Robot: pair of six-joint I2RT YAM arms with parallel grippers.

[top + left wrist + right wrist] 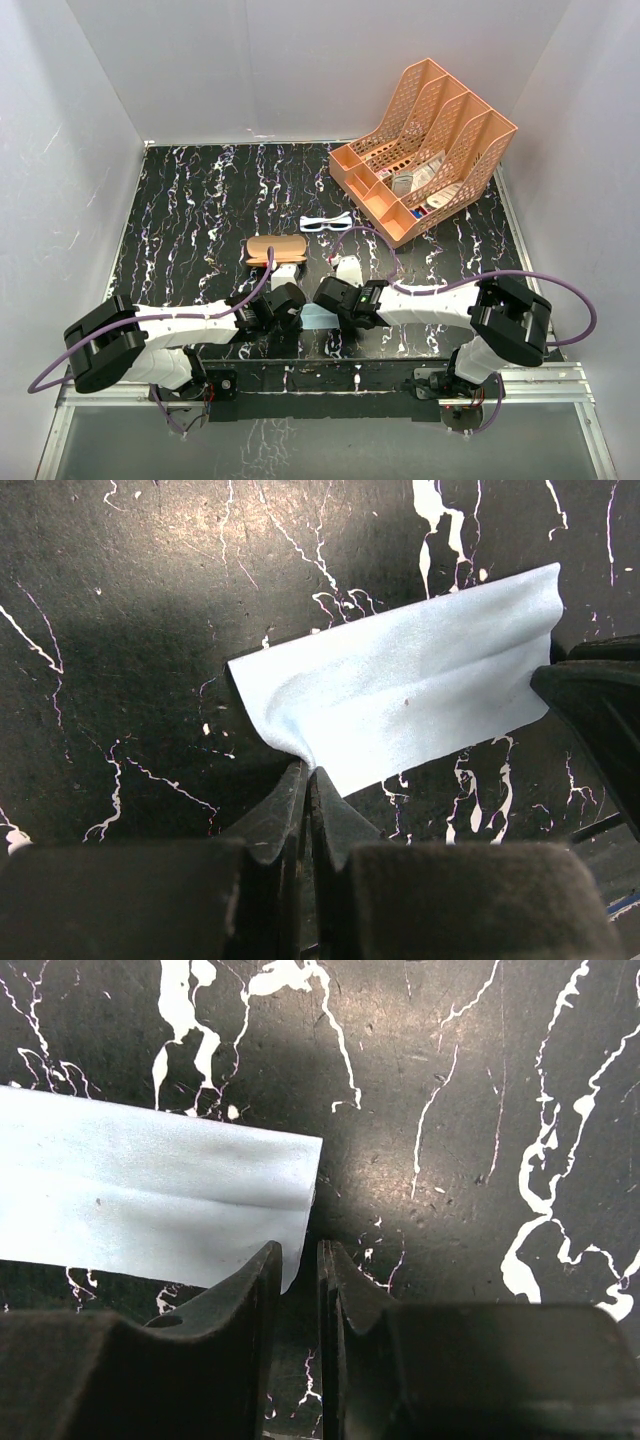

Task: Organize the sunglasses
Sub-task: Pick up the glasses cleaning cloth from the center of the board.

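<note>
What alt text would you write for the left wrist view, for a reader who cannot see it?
The left fingers, shut, pinch the near corner of a light blue cloth on a black table with white veins. A dark part of the other arm shows at the right edge.

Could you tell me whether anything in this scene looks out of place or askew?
The light blue cloth is creased along its length, one corner pinched in the left hand. The sunglasses lie loose on the table near the orange organizer.
</note>
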